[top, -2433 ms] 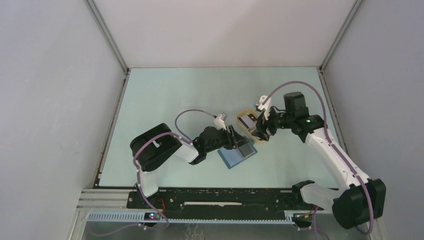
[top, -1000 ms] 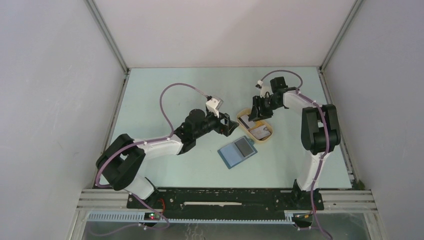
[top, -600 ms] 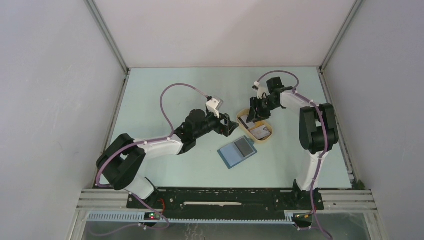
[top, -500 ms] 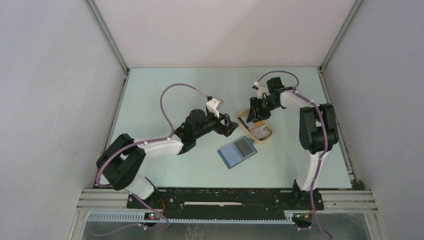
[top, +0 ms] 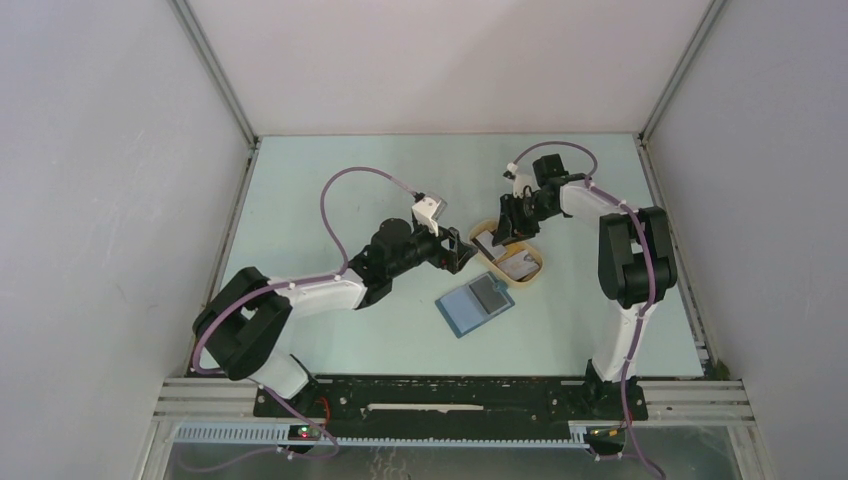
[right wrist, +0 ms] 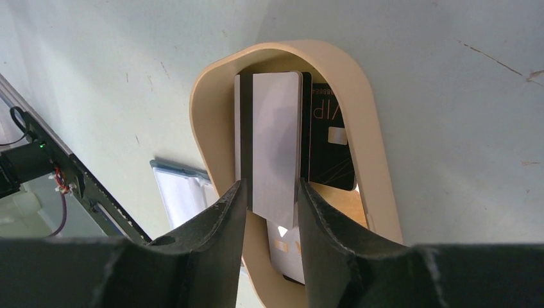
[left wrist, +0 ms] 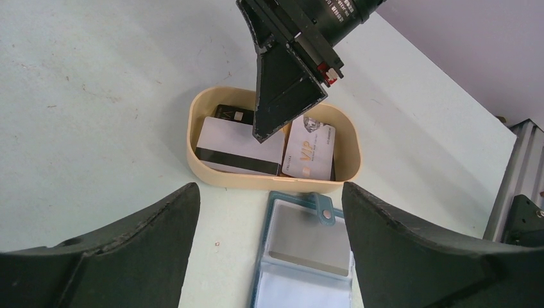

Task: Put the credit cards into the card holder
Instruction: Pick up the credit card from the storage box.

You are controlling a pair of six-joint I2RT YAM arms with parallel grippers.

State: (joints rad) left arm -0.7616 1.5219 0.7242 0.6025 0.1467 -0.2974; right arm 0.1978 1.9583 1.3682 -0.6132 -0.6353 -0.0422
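Pale table point(top: 330, 200) | whitish card point(right wrist: 276, 141) lengthwise in tray point(right wrist: 205, 128) | right gripper point(right wrist: 271, 187) straddles it, grip unclear | left gripper point(left wrist: 269, 192) wide

Lab enclosure, grey panel walls point(top: 100, 200), aluminium frame point(top: 215, 70)

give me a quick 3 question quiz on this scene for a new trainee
1. True or false: the card holder lies open on the table beside the beige tray.
2. Which card do the right jaws straddle? A) the white card with the black stripe in the tray B) the gold-lettered VIP card C) the card already in the holder
3. Fill in: the left jaws stand ___, holding nothing.
Key: 1 true; 2 A; 3 open.
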